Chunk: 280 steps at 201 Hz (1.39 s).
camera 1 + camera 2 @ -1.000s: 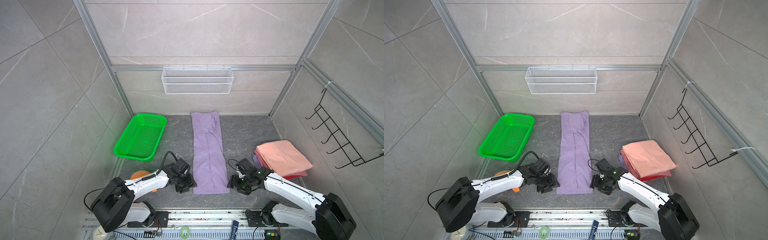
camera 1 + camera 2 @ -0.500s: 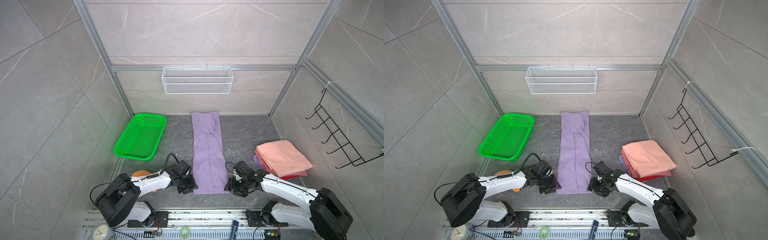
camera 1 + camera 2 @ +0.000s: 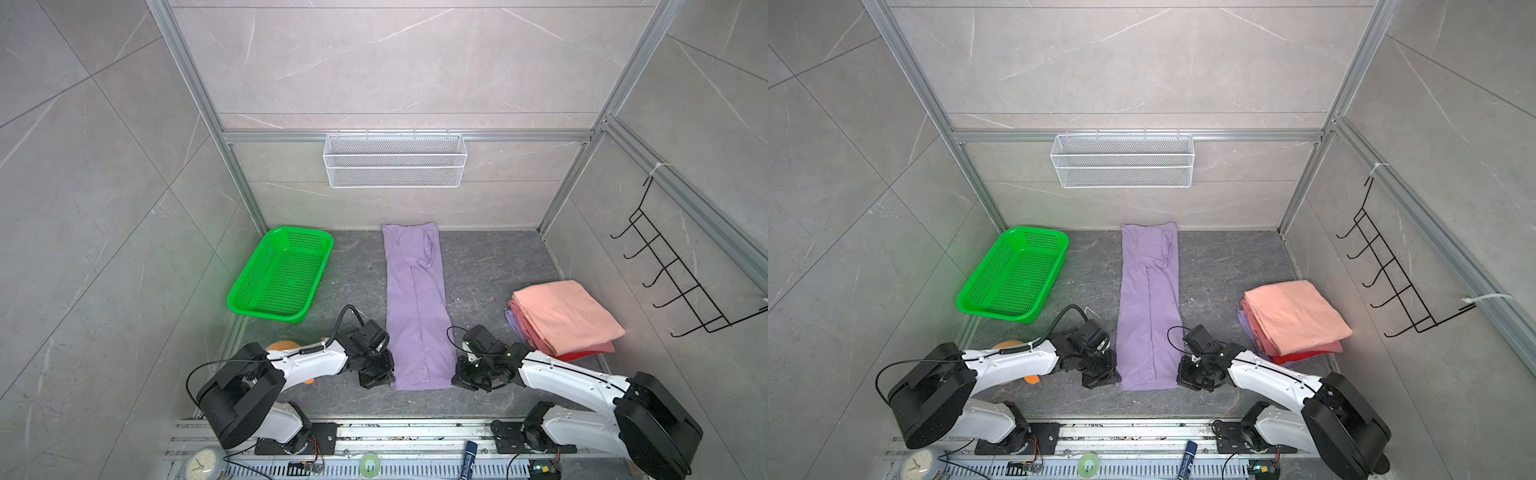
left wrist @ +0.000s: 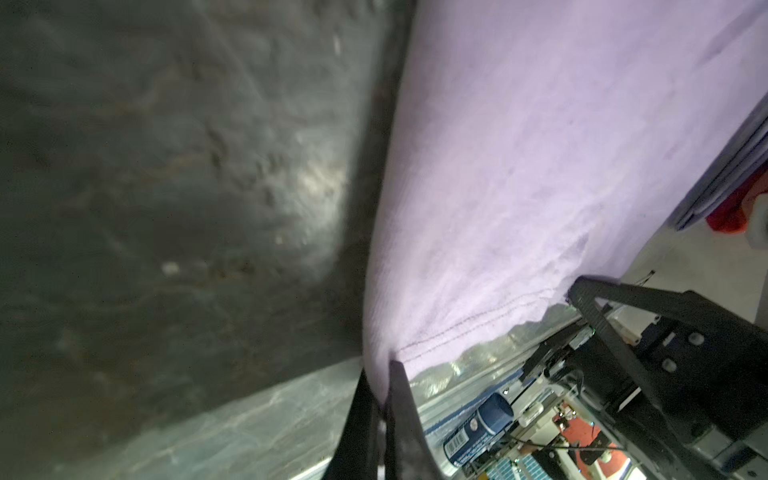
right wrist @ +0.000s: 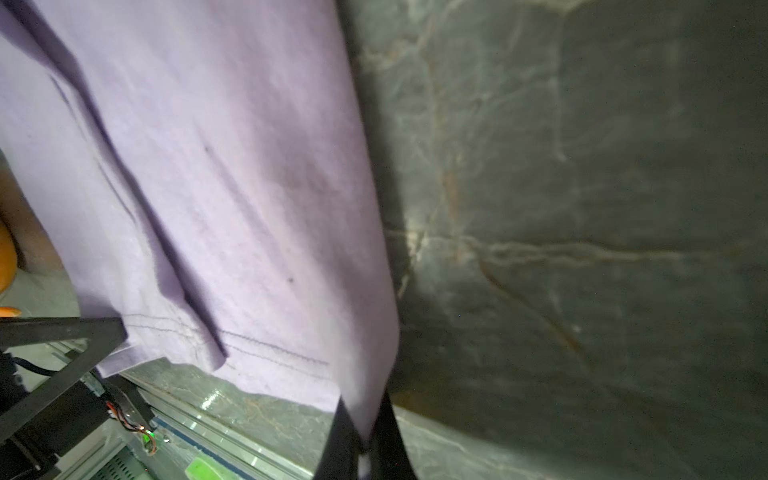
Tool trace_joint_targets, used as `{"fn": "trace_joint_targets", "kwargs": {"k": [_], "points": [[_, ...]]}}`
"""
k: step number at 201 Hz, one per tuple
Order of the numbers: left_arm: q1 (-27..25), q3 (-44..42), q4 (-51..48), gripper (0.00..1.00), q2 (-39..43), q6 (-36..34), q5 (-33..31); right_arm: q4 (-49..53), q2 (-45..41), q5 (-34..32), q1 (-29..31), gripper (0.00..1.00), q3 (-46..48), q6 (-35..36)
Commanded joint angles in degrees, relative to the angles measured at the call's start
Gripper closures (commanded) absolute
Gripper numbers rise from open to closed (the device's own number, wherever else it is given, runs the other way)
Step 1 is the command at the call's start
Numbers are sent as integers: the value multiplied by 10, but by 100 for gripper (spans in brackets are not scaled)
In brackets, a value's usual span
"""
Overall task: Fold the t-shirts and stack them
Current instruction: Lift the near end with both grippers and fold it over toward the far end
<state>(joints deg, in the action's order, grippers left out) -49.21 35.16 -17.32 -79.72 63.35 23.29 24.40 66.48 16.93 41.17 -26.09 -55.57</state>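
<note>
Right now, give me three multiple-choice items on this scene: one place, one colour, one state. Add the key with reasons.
1. The stack lies:
A) right of the lilac shirt
B) left of it
C) on top of it

2. The top shirt is:
A) red
B) salmon
C) green

3. The left gripper and right gripper are:
A) both open
B) both shut on the lilac shirt's near corners
C) both shut on nothing

Key:
1 A: both top views show the stack off to the right, apart from the lilac shirt.
2 B: the uppermost layer is salmon.
3 B: each wrist view shows lilac cloth pinched between closed jaws.
</note>
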Motion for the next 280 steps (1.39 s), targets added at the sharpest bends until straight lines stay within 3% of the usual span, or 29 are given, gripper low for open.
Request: {"fn": "trace_joint_targets", "kwargs": {"k": [1,36,65,98,116,156,193,226,280], "points": [[-35,12,-64,100,52,2,-13,71,-53,-40,38,100,3,-40],[-67,17,-90,100,114,24,-33,117,-129,-100,115,100,-25,-109],[-61,56,-122,100,143,8,-67,131,-108,-151,138,100,-89,-107],[2,113,-101,100,97,-36,-57,145,-11,-257,133,100,-202,-93],[56,148,-73,100,44,-74,-34,123,56,-281,104,100,-251,-74],[151,291,-56,100,-121,-143,2,23,188,-223,-29,100,-328,-17],[203,413,-50,100,-256,-164,21,10,347,-161,-101,100,-459,56],[238,472,-37,100,-325,-156,31,5,422,-140,-149,100,-527,64],[285,539,-27,100,-400,-160,72,-60,490,-92,-196,97,-562,71]]}}
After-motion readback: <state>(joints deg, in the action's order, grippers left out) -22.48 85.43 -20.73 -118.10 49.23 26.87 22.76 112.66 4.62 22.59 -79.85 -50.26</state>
